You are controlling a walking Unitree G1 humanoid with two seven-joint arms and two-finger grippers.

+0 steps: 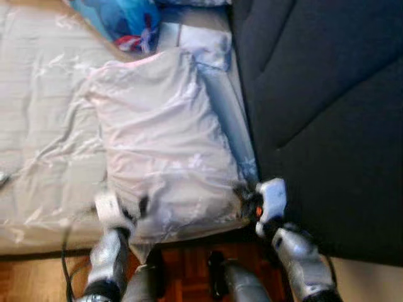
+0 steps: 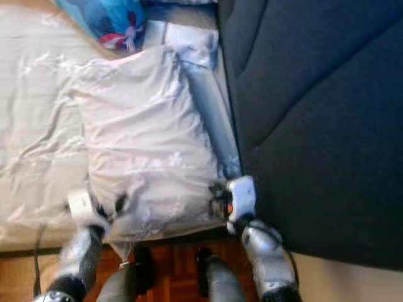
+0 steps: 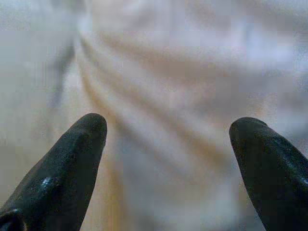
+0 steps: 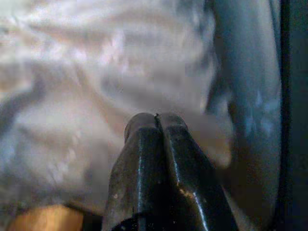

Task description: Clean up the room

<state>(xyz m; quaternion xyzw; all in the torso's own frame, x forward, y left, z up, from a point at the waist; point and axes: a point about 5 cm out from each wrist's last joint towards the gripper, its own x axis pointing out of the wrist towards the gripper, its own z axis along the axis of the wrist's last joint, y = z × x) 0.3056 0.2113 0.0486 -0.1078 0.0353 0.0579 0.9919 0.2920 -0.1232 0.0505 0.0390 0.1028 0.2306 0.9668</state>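
Pillow (image 1: 167, 145): white, lies on the pale bed sheet (image 1: 44, 126), near edge over the bed's front, just beside the dark headboard (image 1: 327, 113) | Left gripper (image 3: 168, 139): at pillow's near left corner, fingers wide apart | Right gripper (image 4: 156, 122): at near right corner, fingers pressed together against the fabric; a pinch cannot be confirmed | Blue printed pillow: beyond the white pillow

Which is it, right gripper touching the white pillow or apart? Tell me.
Cannot tell. In the right wrist view the right gripper has its fingers pressed together, with the white pillow just past the tips; neither a gap nor pinched fabric shows plainly.
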